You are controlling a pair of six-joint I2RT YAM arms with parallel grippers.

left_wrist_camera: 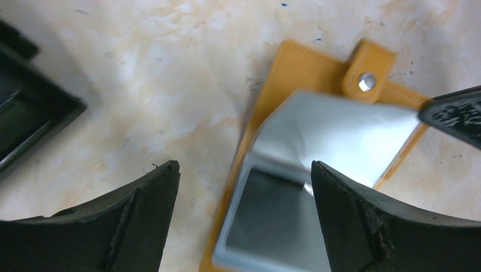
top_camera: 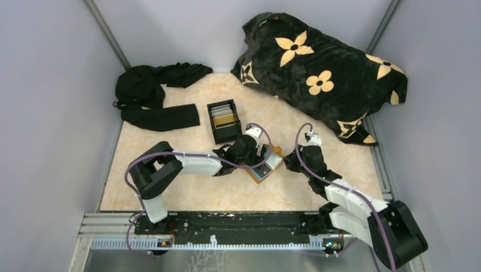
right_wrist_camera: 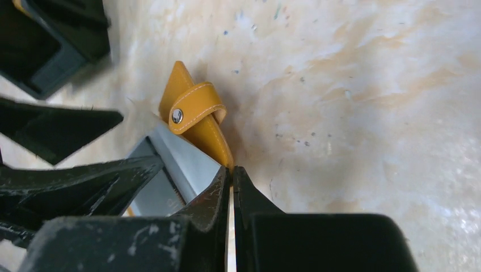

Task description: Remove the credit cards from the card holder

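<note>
Spread wide, the left gripper (left_wrist_camera: 244, 170) straddles one long edge of the card holder (left_wrist_camera: 303, 62). Silvery plastic sleeves lie open in it, the top one bowed, their faces too blurred to read. The right gripper (right_wrist_camera: 232, 171) has its fingers pressed together at a sleeve corner by the holder's snap tab. A black box (top_camera: 223, 120) sits just beyond the holder, with bare table (top_camera: 227, 195) on the nearer side.

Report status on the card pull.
Left tool open over silver plastic sleeve bent up from the card holder. Right tool shut at the holder's edge. Black box off to the side, not blocking.
</note>
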